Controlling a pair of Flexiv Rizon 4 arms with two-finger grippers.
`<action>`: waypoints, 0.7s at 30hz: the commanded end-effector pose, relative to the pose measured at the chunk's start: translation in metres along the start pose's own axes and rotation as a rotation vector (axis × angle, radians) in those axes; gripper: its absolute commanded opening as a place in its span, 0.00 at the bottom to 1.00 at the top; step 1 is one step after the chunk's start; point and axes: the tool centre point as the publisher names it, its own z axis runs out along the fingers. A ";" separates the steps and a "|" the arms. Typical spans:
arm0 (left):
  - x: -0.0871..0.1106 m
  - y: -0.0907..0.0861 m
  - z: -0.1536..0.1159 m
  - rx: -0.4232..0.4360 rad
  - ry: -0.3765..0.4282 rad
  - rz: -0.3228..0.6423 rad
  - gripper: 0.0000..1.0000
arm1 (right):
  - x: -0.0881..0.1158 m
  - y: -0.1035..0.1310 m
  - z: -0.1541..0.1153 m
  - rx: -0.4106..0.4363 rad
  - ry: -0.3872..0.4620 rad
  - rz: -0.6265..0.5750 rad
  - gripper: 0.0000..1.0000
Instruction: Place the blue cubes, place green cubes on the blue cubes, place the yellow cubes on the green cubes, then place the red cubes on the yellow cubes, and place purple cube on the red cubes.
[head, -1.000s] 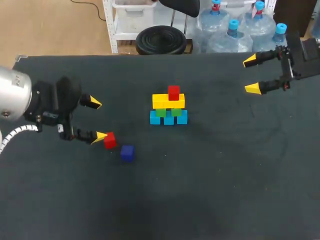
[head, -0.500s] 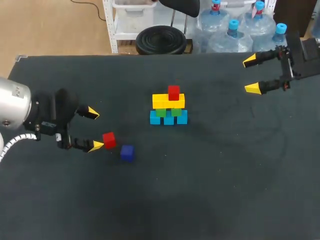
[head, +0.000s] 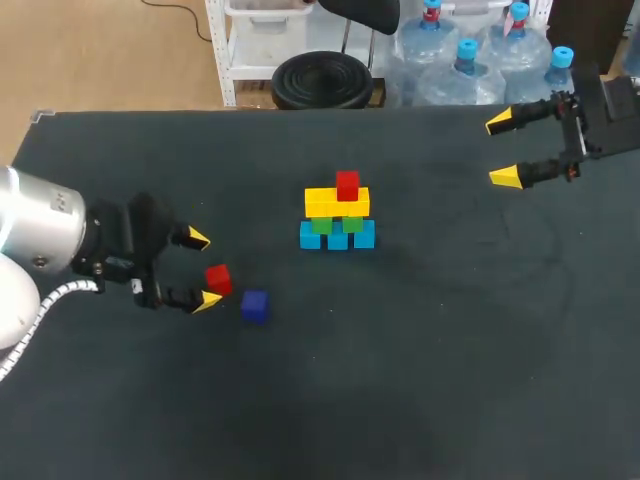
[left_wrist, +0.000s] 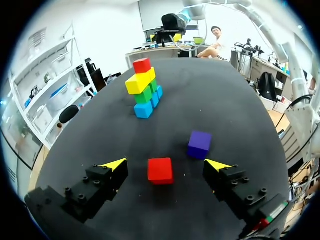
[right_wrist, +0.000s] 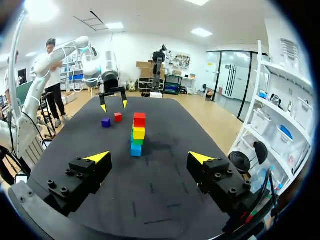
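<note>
A stack (head: 337, 212) stands mid-table: blue cubes at the base, green cubes on them, yellow cubes above, one red cube (head: 347, 185) on top. A loose red cube (head: 218, 279) lies to its left, between the fingers of my open left gripper (head: 200, 270) without touching either. In the left wrist view the red cube (left_wrist: 160, 170) sits between the yellow tips, with the purple cube (left_wrist: 199, 144) just ahead of one tip. The purple cube (head: 254, 306) lies beside the red one. My right gripper (head: 504, 149) hangs open at the far right, holding nothing. The right wrist view shows the stack (right_wrist: 138, 134) well ahead of it.
The dark table (head: 420, 360) has free room in front of and to the right of the stack. The table's far edge runs just behind my right gripper.
My left gripper has moved down and now straddles the loose red cube, which has not moved. The right arm has kept still.
</note>
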 end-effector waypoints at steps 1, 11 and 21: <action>0.003 0.000 0.009 -0.005 0.002 -0.007 1.00 | 0.000 -0.001 0.001 0.000 -0.002 -0.001 1.00; 0.005 0.002 0.016 -0.017 0.016 -0.034 0.78 | 0.000 -0.001 0.001 0.000 -0.002 -0.001 1.00; 0.007 -0.002 0.020 -0.018 0.022 -0.048 0.59 | 0.000 -0.001 0.001 0.000 -0.002 -0.001 1.00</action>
